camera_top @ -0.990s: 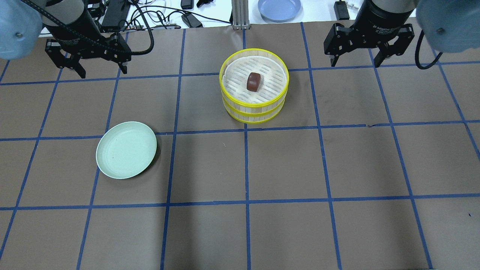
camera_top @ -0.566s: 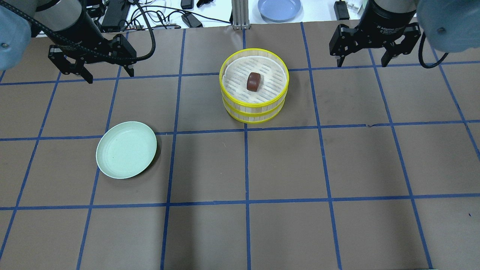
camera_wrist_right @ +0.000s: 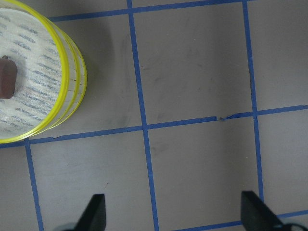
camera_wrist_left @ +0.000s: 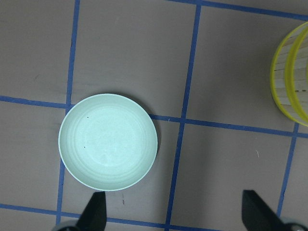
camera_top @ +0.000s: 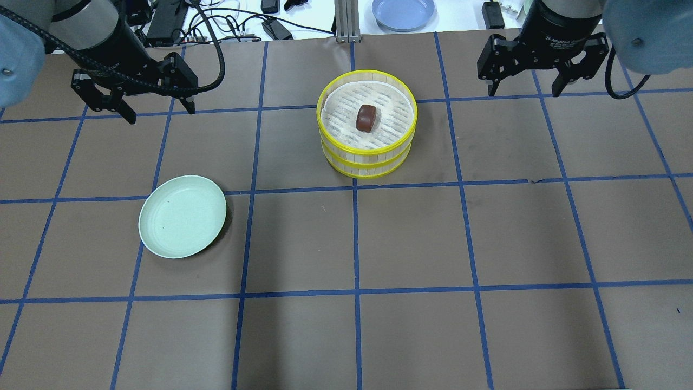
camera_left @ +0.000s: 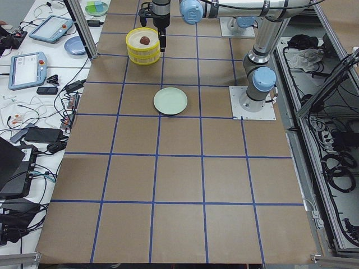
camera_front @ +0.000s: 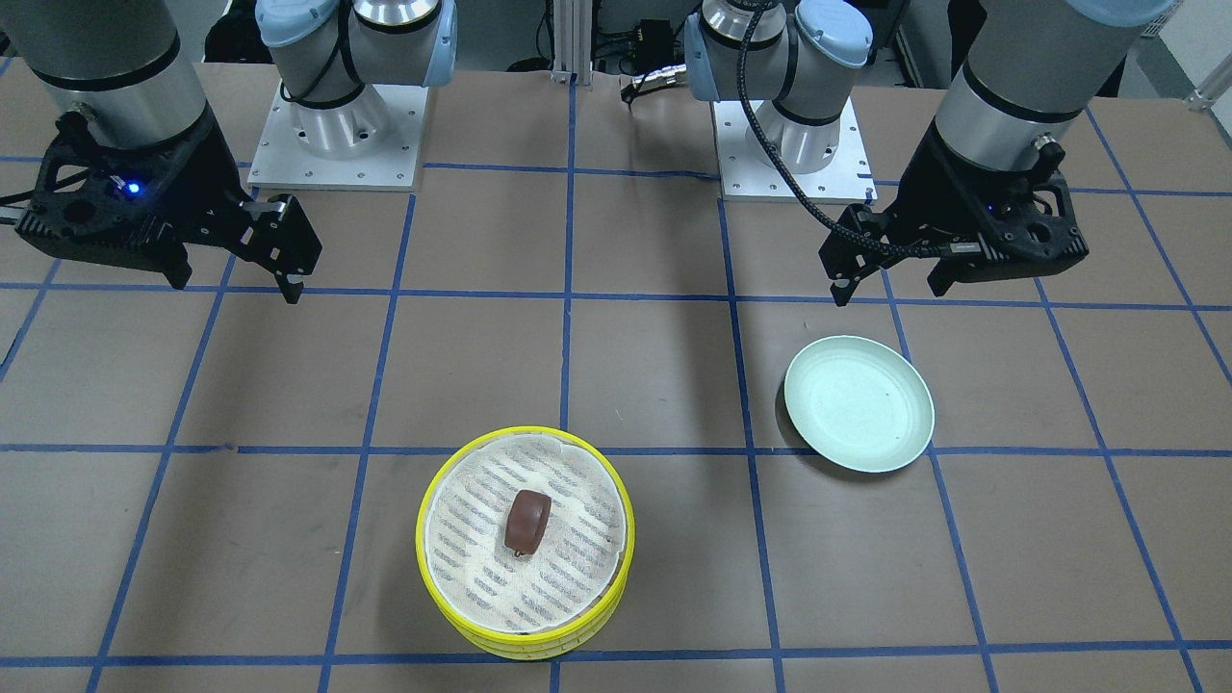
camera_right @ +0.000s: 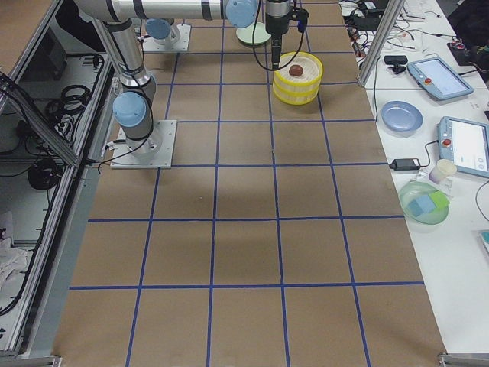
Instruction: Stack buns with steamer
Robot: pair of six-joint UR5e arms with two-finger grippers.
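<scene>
The steamer point(camera_top: 368, 162) stands as two yellow-rimmed tiers, one stacked on the other, at the table's far middle. It also shows in the front view point(camera_front: 525, 635). The dark reddish-brown bun point(camera_top: 366, 117) lies on the top tier's striped liner point(camera_front: 527, 521). The pale cream bun is hidden. My left gripper point(camera_top: 161, 115) is open and empty, high above the table, far left of the steamer. My right gripper point(camera_top: 524, 93) is open and empty, high up, far right of it. The right wrist view shows the steamer's rim point(camera_wrist_right: 72, 72) and the bun's edge point(camera_wrist_right: 7, 79).
A pale green plate point(camera_top: 182, 216) lies empty on the near left, right below my left wrist camera point(camera_wrist_left: 108, 142). A blue plate point(camera_top: 403, 12), cables and a metal post point(camera_top: 342, 21) sit beyond the table's far edge. The arm bases point(camera_front: 337, 125) stand behind.
Both open grippers have shifted a little to the right in the overhead view. The left one has also come slightly nearer. The steamer, bun and plate have not moved.
</scene>
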